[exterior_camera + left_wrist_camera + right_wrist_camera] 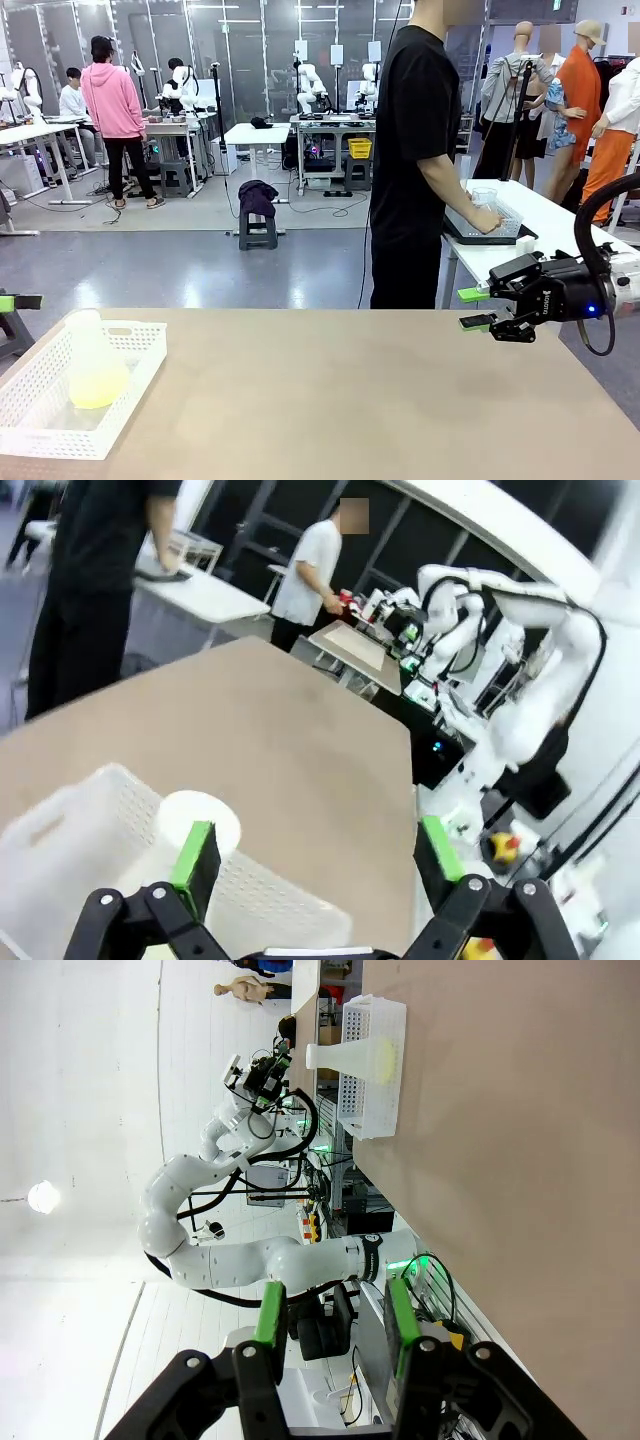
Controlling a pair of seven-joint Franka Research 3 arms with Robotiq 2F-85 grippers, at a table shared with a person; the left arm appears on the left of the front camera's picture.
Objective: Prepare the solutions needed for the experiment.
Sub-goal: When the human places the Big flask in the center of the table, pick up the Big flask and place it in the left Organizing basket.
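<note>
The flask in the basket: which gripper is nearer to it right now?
Left. The left gripper hangs open to the left of the flask in the basket; the right gripper hovers at the table's far right edge, holding nothing.

Grey glossy floor (180,260), white workbenches (255,133) (far back), dark glass partitions (240,50), stool (258,230)

My tan table (350,400) lay before me, a white perforated basket (40,400) resting on its left near corner.
</note>
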